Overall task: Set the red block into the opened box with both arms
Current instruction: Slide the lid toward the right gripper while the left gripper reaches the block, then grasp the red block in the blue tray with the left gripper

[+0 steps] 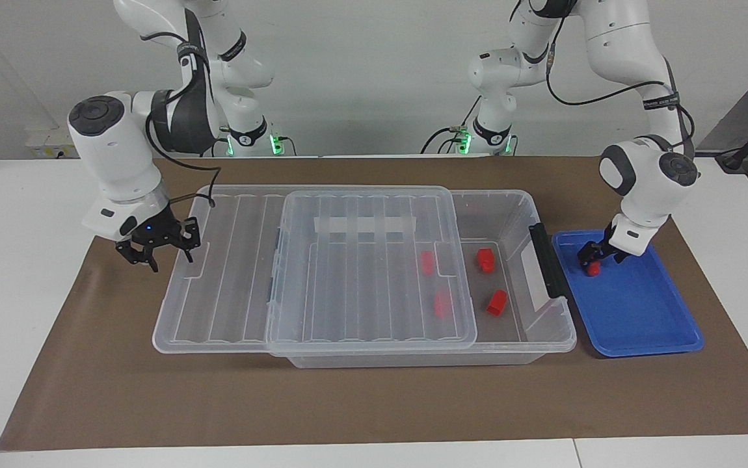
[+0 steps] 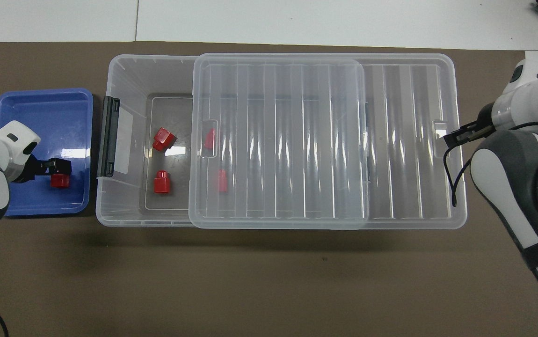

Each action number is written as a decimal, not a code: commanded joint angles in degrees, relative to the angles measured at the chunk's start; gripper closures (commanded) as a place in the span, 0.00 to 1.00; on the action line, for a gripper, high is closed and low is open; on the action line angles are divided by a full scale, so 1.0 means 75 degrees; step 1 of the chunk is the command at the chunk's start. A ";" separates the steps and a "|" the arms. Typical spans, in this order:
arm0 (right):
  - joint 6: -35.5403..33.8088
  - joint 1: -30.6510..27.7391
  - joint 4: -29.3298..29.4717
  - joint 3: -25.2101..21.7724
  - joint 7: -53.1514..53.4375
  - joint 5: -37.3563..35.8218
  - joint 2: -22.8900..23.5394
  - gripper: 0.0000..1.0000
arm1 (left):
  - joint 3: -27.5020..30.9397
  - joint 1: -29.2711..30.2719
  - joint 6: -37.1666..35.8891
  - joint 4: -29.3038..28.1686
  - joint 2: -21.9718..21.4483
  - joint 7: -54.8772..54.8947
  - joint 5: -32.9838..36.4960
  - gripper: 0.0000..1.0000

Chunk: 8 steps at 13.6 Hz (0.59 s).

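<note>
A red block (image 1: 594,268) (image 2: 60,181) lies in the blue tray (image 1: 641,312) (image 2: 39,107) at the left arm's end of the table. My left gripper (image 1: 592,257) (image 2: 60,166) hangs open, low over the block; I cannot tell whether it touches. The clear box (image 1: 413,357) (image 2: 124,70) stands beside the tray. Its ribbed lid (image 1: 361,286) (image 2: 278,140) is slid toward the right arm's end, so the box's tray end is uncovered. My right gripper (image 1: 156,250) (image 2: 451,138) is part open at the lid's end tab.
Several more red blocks lie in the box: two in the uncovered part (image 1: 485,259) (image 1: 495,302), the others under the lid's edge. A black latch (image 1: 546,260) (image 2: 108,136) sits on the box end that faces the tray. A brown mat covers the table.
</note>
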 commanded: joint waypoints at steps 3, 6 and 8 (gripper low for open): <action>0.0003 -0.0568 -0.0029 0.0085 -0.1258 -0.0026 -0.0024 0.33 | 0.0012 -0.0072 0.0838 -0.0975 -0.0445 0.0034 -0.0122 0.00; 0.0003 -0.0510 -0.0017 0.0085 -0.1189 0.0009 -0.0024 0.33 | 0.0012 -0.0084 0.0826 -0.0976 -0.0445 0.0034 -0.0122 0.12; -0.0055 -0.0416 -0.0005 0.0085 -0.0886 0.0021 -0.0082 0.33 | 0.0012 -0.0108 0.0780 -0.0941 -0.0433 0.0034 -0.0122 0.44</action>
